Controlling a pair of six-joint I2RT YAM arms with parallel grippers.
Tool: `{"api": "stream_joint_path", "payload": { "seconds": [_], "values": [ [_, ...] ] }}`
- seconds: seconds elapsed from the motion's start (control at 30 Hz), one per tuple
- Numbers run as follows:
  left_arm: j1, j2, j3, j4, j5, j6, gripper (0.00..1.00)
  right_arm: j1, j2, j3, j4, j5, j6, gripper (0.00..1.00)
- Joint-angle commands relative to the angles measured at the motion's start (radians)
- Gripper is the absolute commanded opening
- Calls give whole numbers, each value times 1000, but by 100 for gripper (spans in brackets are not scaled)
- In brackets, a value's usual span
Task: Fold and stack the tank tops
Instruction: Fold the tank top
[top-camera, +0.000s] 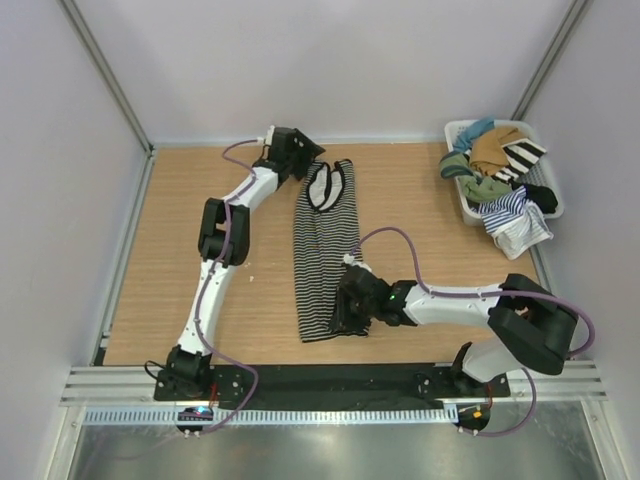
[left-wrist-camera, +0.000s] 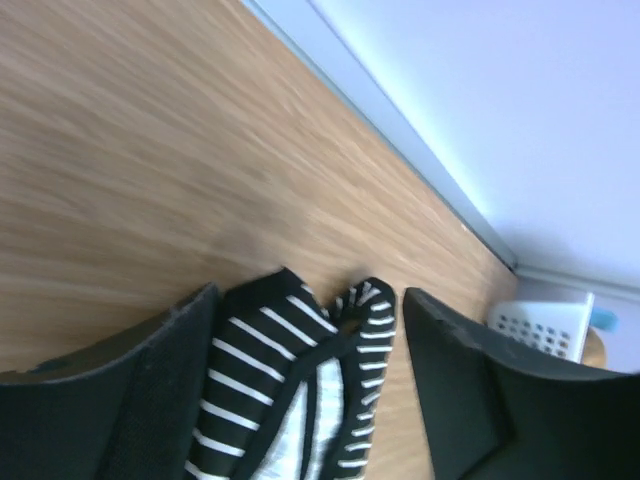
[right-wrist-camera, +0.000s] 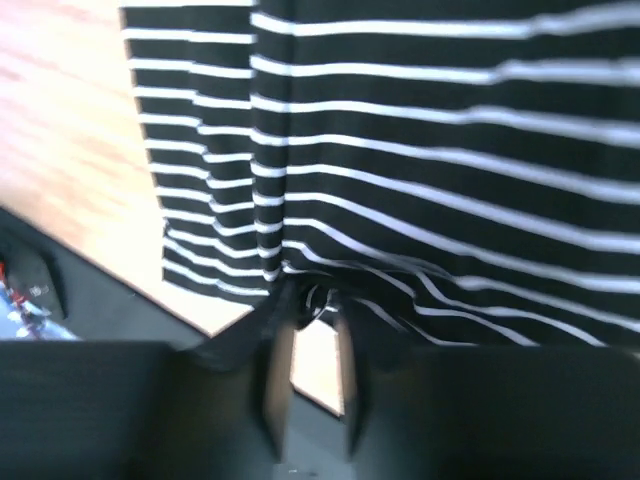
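Straddling the straps (left-wrist-camera: 362, 312) of the striped tank top (top-camera: 322, 250), left gripper (left-wrist-camera: 310, 375) gapes, likely for straightening; right gripper (right-wrist-camera: 310, 350) barely parted, hem (right-wrist-camera: 215, 285) grip unclear.

The left tool (left-wrist-camera: 308, 300) stands spread astride the black-and-white tank top (left-wrist-camera: 262, 342) on the table (left-wrist-camera: 150, 150).

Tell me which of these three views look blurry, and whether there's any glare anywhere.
Top external: sharp and evenly lit, with a pale sheen on the metal ledge along the bottom. Left wrist: table streaked with motion blur, black-and-white tank top crisper. Right wrist: soft throughout, the stripes smeared, right gripper out of focus.
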Motion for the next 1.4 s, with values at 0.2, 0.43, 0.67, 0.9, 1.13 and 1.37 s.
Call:
{"api": "stream_joint_path", "payload": {
  "seconds": [0.2,0.43,0.67,0.9,1.13,1.37],
  "values": [
    [66,-191,-157,-247,-40,197,100,33,-142,62,-76,34,-17,61],
    [87,-551,-482,-363,-129,301,100,5,-214,162,-199,19,-99,63],
    [43,-861,-892,-293,-22,387,97,-255,-189,209,-251,-18,-250,47],
    [-42,-1067,-1290,-102,56,387,90,-440,16,335,-226,-5,-381,43],
    [-105,-1093,-1346,-15,98,369,81,-589,159,450,-134,-84,-438,54],
    [-112,-986,-1296,-6,115,356,73,-612,373,620,-177,-131,-467,54]
  ]
}}
